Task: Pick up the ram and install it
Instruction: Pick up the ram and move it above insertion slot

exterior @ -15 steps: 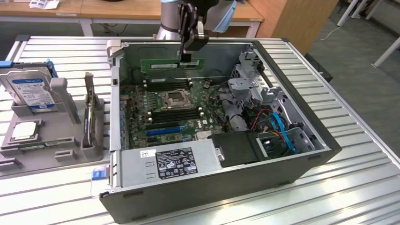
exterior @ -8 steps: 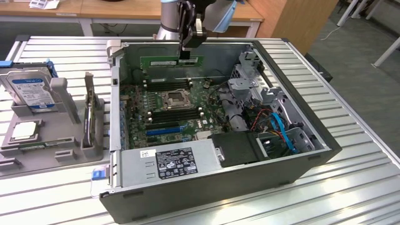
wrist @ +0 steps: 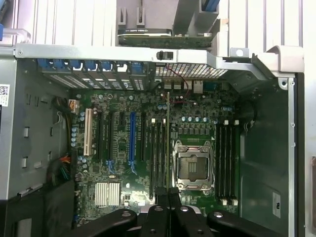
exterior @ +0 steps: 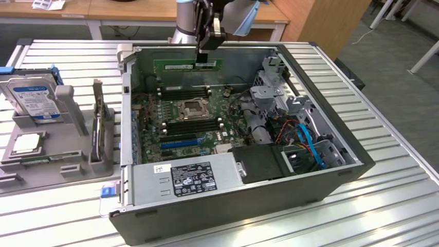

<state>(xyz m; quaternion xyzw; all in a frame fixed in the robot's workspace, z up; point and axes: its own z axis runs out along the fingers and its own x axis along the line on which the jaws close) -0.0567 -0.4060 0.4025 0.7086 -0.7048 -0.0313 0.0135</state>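
I read the ram (exterior: 188, 65) as green with a pale sticker, and the pincer (exterior: 204, 60) as black. The motherboard (exterior: 180, 121) is darker green, with one blue slot (wrist: 132, 138) and one white slot (wrist: 89, 133). The case (exterior: 240, 211) is dark grey. The surface (exterior: 391, 195) is silver, ribbed in stripes. The hard drive (exterior: 33, 98) is silver, blue-labelled.

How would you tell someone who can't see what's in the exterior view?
The gripper holds the green ram over the motherboard of an open computer case. A blue-labelled hard drive stands on the exterior view's left.
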